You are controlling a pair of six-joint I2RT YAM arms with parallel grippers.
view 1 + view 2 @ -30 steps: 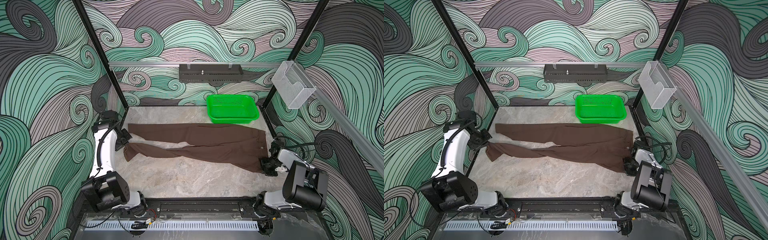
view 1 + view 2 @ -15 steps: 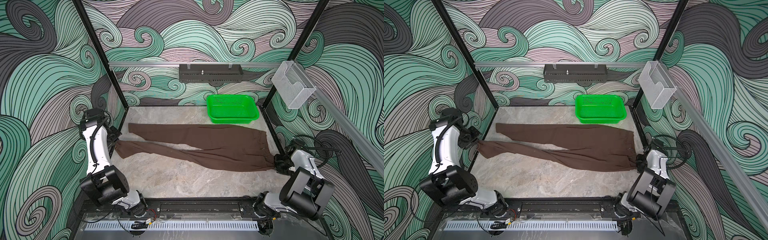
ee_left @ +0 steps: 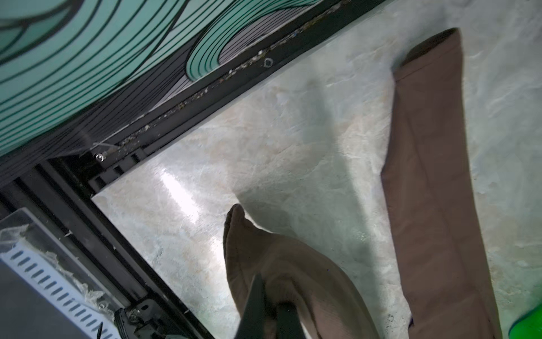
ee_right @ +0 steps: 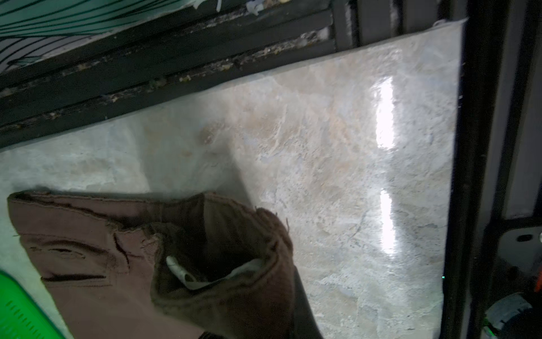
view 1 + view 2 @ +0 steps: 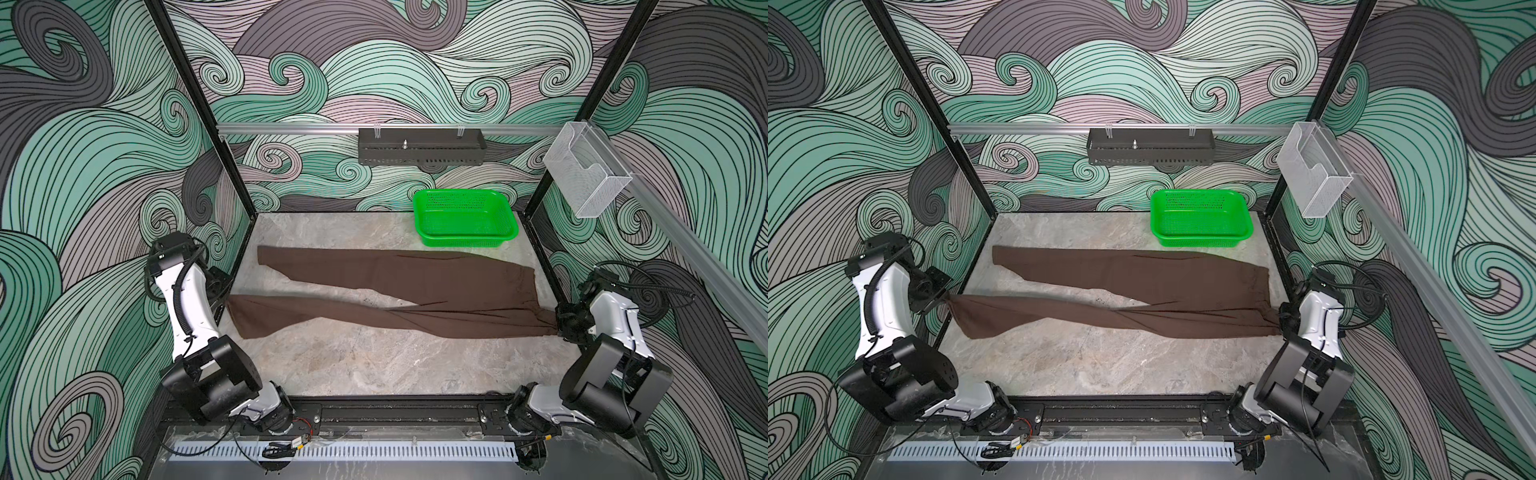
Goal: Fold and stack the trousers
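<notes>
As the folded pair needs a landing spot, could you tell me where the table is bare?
Widest: the table between the trousers near leg and the front rail. Also the far-left corner, left of the green basket. Crowded: far right, basket hard by the trousers.

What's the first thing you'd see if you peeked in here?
Long brown trousers stretch across the marble table, the left gripper pinching a leg end and the right gripper the waist. A bright green basket sits behind them by the swirly back wall.
</notes>
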